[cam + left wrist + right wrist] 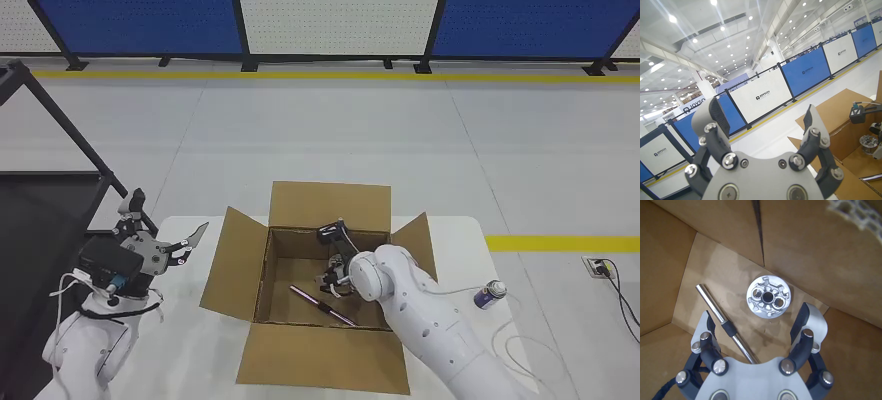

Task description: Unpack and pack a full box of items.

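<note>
We're hovering right gripper (756, 314) wide open, empty, inside box (330, 205) above metal disc (769, 296), probably for pickup; left gripper (762, 108) is sitting open, empty, left of box.

In the top view the left gripper (192, 247) sits at 9 o'clock, tilted upward and pointing toward 1-2 o'clock, fingers spread wide. The right arm (430, 320) slants in from 5 o'clock; the right gripper (755, 317) points downward, fingers apart.
</note>
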